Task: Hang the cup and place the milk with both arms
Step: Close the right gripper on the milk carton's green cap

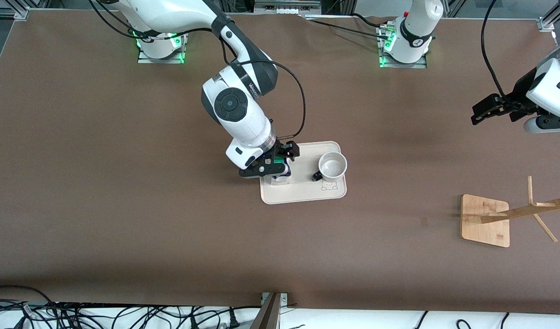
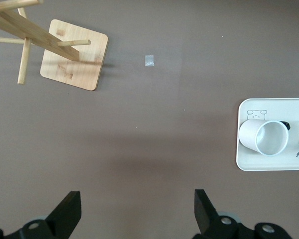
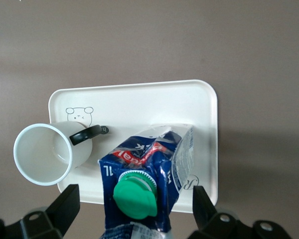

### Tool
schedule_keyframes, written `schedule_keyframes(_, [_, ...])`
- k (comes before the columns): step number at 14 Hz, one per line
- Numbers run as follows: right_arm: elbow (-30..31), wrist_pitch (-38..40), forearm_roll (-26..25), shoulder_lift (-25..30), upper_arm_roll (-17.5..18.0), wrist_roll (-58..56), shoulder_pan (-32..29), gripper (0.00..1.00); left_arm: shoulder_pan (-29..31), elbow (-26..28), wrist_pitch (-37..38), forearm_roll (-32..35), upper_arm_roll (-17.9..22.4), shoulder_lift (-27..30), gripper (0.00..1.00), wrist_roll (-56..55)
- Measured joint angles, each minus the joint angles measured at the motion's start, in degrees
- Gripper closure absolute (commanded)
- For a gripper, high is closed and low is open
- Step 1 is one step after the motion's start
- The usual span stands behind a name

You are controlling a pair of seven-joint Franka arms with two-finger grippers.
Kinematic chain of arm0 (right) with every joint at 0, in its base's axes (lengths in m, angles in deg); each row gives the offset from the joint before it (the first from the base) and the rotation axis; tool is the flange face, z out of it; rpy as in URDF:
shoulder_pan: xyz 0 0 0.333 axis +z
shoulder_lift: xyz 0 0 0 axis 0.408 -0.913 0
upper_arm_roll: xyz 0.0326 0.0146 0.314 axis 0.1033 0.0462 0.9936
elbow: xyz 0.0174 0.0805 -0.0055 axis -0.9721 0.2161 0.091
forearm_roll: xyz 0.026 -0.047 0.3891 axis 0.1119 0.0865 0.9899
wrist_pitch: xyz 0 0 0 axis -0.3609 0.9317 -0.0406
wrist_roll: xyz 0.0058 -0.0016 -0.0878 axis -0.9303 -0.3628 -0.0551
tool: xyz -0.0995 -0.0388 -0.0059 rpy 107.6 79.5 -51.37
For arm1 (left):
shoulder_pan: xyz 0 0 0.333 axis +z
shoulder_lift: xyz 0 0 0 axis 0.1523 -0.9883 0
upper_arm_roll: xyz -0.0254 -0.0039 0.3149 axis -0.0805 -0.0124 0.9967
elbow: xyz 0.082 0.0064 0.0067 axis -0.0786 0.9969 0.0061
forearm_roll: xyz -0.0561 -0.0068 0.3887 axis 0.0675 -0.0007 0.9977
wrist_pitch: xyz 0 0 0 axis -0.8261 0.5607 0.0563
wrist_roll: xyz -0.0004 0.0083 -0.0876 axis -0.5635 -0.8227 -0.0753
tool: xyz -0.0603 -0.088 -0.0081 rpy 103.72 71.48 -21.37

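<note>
Brown desk (image 1: 124,205): cream tray (image 1: 307,194) at its middle.
Milk (image 3: 144,174): on the tray's right-arm end, "1L" readable by the green cap.
Right gripper (image 1: 274,165): fingers spread around the milk.
Cup (image 1: 332,165): upright on the tray, above a printed bear.
Wooden rack (image 1: 486,220): near the left-arm edge.
Left gripper (image 2: 137,211): fingers apart, waiting over bare desk.
</note>
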Motion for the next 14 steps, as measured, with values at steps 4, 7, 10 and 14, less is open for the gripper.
schedule_keyframes(4, [-0.01, -0.1, 0.0, -0.49, 0.12, 0.0, 0.09, 0.0, 0.0, -0.01, 0.0, 0.0, -0.01, 0.0, 0.0, 0.0])
schedule_keyframes(7, [-0.02, -0.4, 0.0, -1.23, 0.12, -0.02, 0.09, 0.36, 0.0, -0.01, 0.0, 0.0, -0.12, 0.0, 0.0, 0.0])
schedule_keyframes(10, [-0.04, -0.71, 0.0, -1.9, 0.12, -0.1, 0.09, 0.63, 0.0, -0.01, 0.0, 0.0, -0.19, 0.0, 0.0, 0.0])
schedule_keyframes(14, [-0.47, -0.87, 0.0, -2.25, 0.12, -0.44, -0.03, 0.65, 0.0, -0.01, -0.08, 0.0, -0.62, -0.04, 0.0, 0.03])
